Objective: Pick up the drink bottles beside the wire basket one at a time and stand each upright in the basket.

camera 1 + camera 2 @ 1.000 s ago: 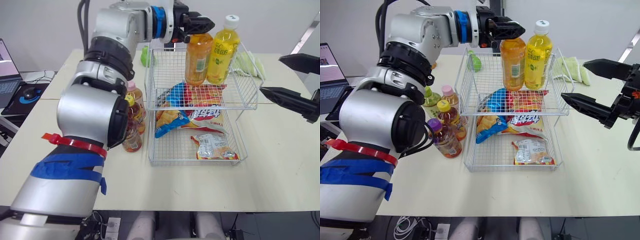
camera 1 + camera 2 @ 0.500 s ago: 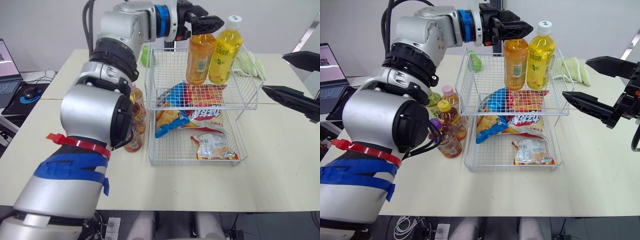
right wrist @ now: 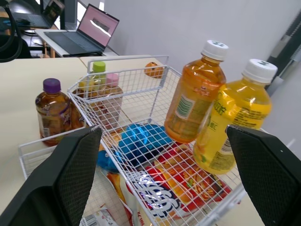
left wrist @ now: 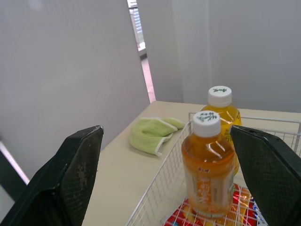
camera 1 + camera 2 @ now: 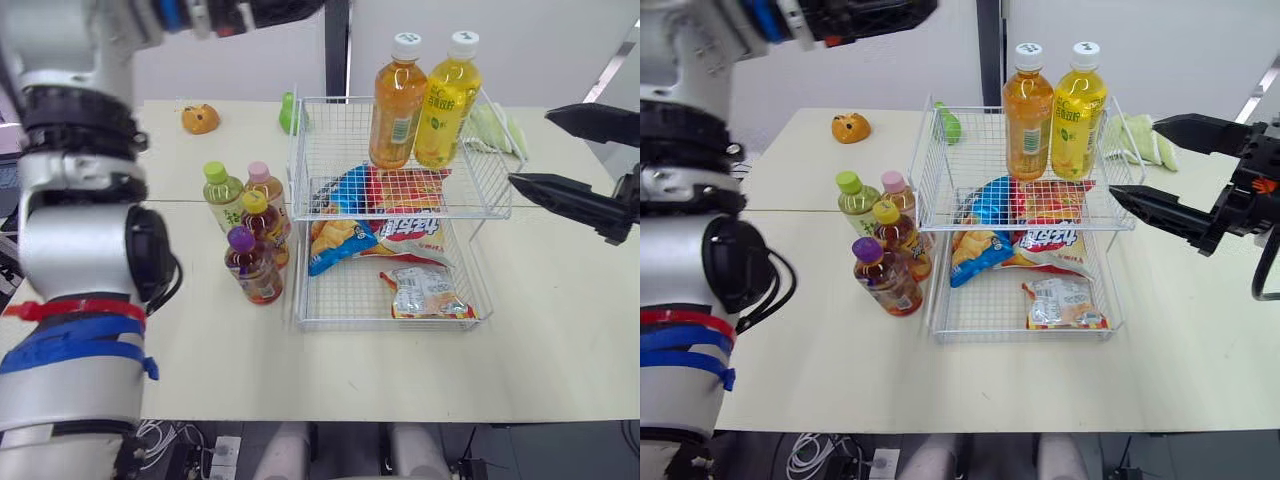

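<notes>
Firstly, left eye view: orange bottle (image 5: 397,100) and yellow bottle (image 5: 445,100) stand upright in the wire basket (image 5: 330,150), top tier; four bottles (image 5: 262,222) wait on the table (image 5: 560,330) at its nine o'clock, the purple-capped bottle (image 5: 252,268) frontmost. Left wrist view: left gripper (image 4: 165,129), fingers spread and empty, faces the basketed pair; it should probably descend on the purple-capped bottle, gripping mid-body and keeping it vertical. Right wrist view: right gripper (image 3: 163,129), spread and empty, hangs at the basket's three o'clock.

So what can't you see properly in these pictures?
Green thing: eye views, behind a far corner of the wire basket; can't tell what it is.
Yellow-capped bottle: eye views, bottom hidden behind the purple-capped bottle.
Pink-capped bottle: right wrist view, seen through the basket wires.
Bottle labels: fine print too small to read in any view.
</notes>
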